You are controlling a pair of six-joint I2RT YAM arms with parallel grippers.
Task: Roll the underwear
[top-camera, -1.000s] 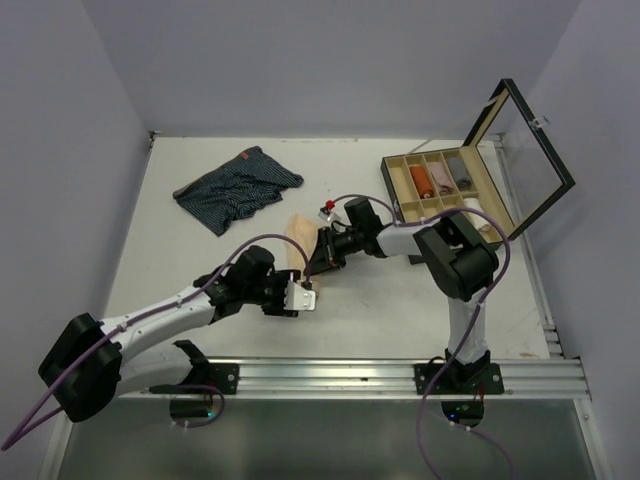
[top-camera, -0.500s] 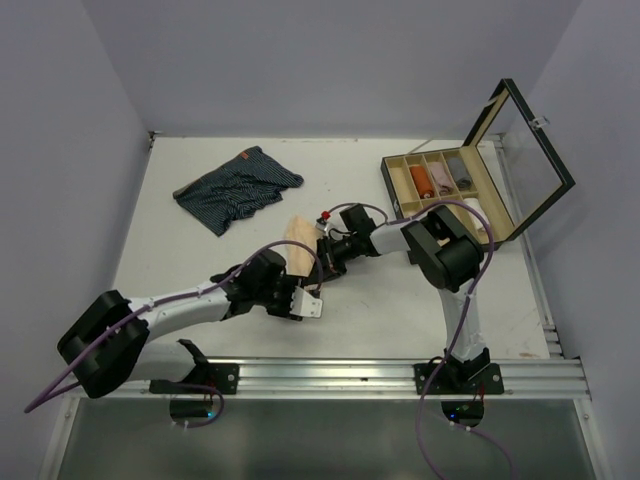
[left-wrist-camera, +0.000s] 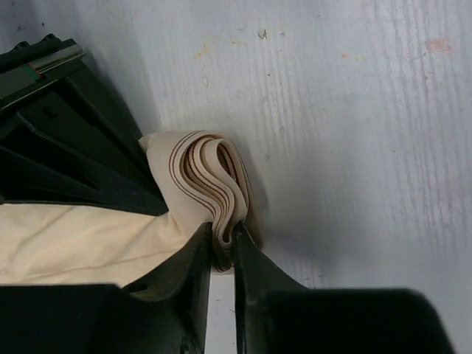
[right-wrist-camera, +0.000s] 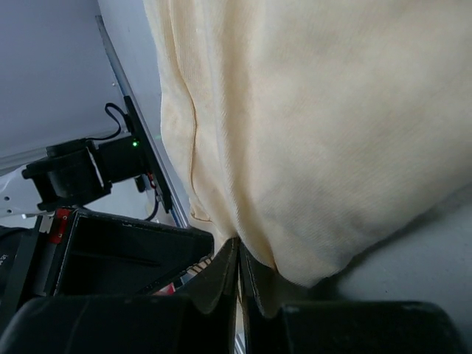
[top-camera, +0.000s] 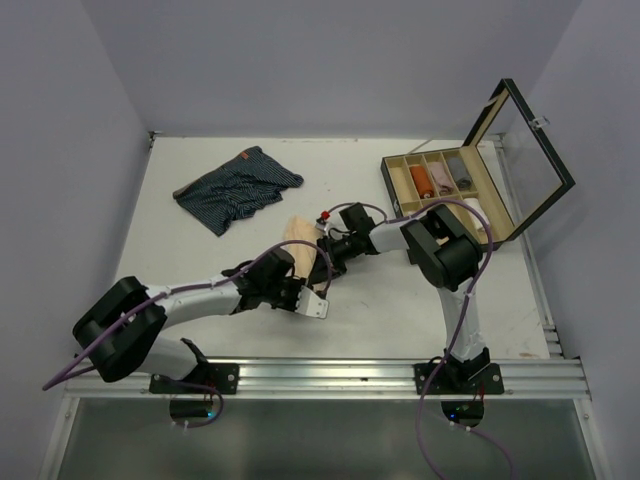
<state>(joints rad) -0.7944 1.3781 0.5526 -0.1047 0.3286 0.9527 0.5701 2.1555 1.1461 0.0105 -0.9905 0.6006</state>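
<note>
The beige underwear (top-camera: 298,240) lies mid-table, bunched between both grippers. In the left wrist view its folded, banded edge (left-wrist-camera: 210,173) is pinched between the tips of my left gripper (left-wrist-camera: 223,247), which is shut on it. My left gripper (top-camera: 306,296) sits at the cloth's near end. My right gripper (top-camera: 324,264) reaches in from the right. In its wrist view the beige cloth (right-wrist-camera: 310,133) drapes over the right gripper (right-wrist-camera: 238,254), whose jaws are closed on the lower edge. The navy striped underwear (top-camera: 238,188) lies flat at the back left, untouched.
The wooden compartmented box (top-camera: 400,208) stands at the back right with its glass lid (top-camera: 525,140) raised; rolled cloths fill several compartments. The right arm's body (left-wrist-camera: 59,147) crowds the left wrist view. The aluminium rail (top-camera: 380,375) runs along the near edge.
My left arm moved down at the beige underwear's near end and its jaws closed on the folded edge. The right gripper tightened slightly and moved down a little.
</note>
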